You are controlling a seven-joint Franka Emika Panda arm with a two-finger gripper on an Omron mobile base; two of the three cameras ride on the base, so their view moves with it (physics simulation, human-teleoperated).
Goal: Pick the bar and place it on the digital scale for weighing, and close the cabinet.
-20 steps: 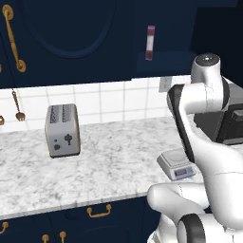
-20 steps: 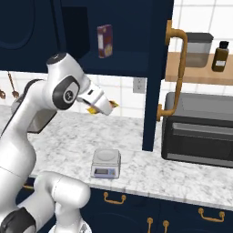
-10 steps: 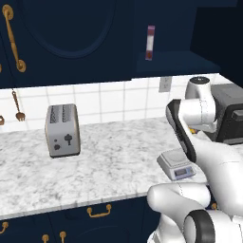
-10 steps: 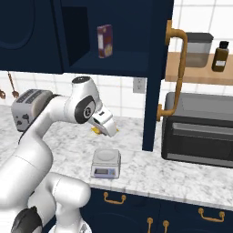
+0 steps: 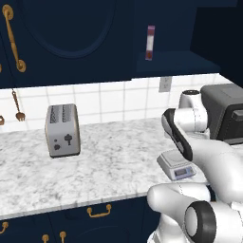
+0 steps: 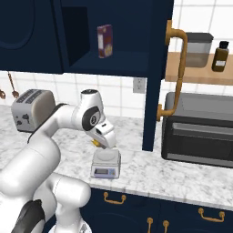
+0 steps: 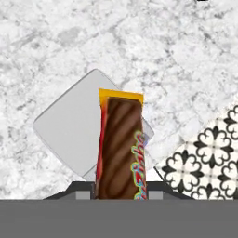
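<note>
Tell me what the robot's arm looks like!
The arm is glossy white, made of fat rounded tube pieces. Its joints are dark grey-black rings, like the round one near the wrist. The hand is a small white block ending in the gripper, whose two little fingers are dark.

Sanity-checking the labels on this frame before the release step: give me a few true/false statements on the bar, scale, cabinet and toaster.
1. The gripper holds the orange-yellow, brown-faced snack bar. True.
2. That bar already lies flat on the low light-grey square digital scale, released. False: it is clamped in the gripper, above the scale's plate.
3. The dark navy upper wall cabinet door with the long brass handle stands open. True: the shelf behind it shows.
4. The maroon-and-white stick-shaped pack lies on the marble counter. False: it stands upright on the cabinet shelf.
5. The grey two-slot toaster sits on the scale. False: it stands on the counter, well apart from the scale.
</note>
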